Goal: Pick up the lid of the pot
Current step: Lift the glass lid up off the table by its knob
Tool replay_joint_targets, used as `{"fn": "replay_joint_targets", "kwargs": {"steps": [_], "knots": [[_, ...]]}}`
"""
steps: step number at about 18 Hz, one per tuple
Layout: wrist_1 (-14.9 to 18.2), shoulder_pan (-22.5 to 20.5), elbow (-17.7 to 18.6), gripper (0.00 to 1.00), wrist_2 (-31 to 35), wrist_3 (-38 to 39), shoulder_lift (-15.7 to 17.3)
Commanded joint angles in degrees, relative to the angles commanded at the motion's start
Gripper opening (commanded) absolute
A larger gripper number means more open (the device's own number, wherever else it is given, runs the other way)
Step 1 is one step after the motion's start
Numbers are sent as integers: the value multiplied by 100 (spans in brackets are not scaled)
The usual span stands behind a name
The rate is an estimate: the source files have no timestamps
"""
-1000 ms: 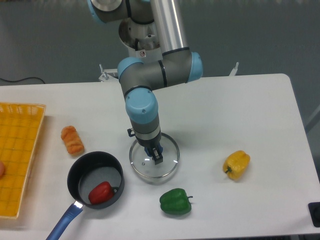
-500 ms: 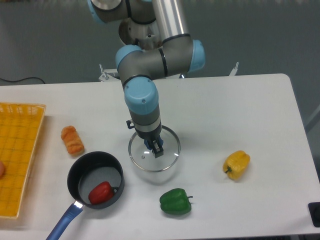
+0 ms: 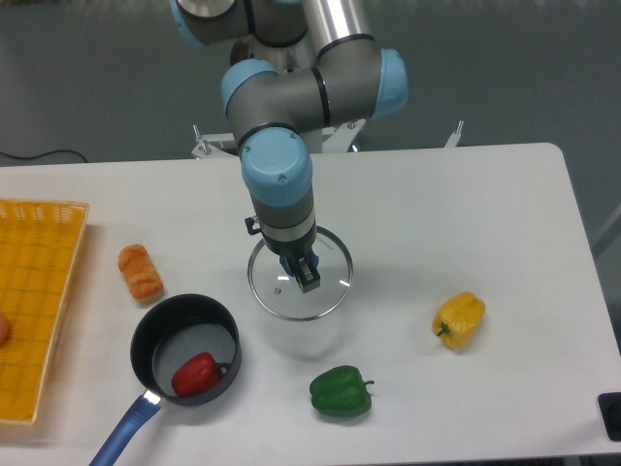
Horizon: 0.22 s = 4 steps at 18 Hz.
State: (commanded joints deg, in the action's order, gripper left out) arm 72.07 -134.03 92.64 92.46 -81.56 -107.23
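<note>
The pot lid point(image 3: 328, 291) had just been raised: it was held above the middle of the bench point(image 3: 524, 223), higher than in the earlier views, its round rim carried clear of the surface. It was gripped near its centre by the hand point(image 3: 300, 274), the fingers closed on its knob. The pick-up could thus be judged all but achieved, with only a steady hold still called for; a slip or swing of the smooth disc remained the likeliest fault. The lid was clear and glassy, bound by a thin, shiny ring. To the near left, a deep black pot point(image 3: 194, 328) with a blue handle point(image 3: 124, 432) was seen, a glossy red pepper point(image 3: 197, 374) inside. A lobed, dark green pepper point(image 3: 340, 391) was placed nearer, and a waxy yellow one point(image 3: 459, 320) to the right.
</note>
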Motion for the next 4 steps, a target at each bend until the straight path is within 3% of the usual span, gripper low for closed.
{"fn": "replay_joint_targets", "kwargs": {"steps": [4], "knots": [[0, -26, 0, 63, 0, 0, 0]]}}
